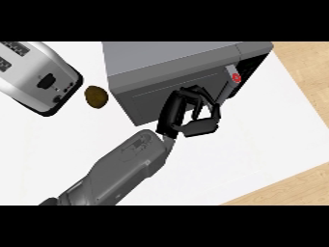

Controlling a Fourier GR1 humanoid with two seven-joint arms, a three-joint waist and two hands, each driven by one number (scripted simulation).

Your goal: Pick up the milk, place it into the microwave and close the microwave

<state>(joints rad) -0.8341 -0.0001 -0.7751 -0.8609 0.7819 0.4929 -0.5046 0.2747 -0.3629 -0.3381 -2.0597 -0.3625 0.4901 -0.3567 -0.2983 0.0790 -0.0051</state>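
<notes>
The grey microwave (171,65) sits at the back of the white counter, its door nearly shut against the front at a slight angle, with a white-and-red milk carton (233,76) just showing in the narrow gap on its right.

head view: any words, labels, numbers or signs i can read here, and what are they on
No text can be read.
A red and white mark shows on the microwave front at, too small to read.
Dark controls on the end of the toaster carry no readable labels.
The potato and the hand bear none.
</notes>
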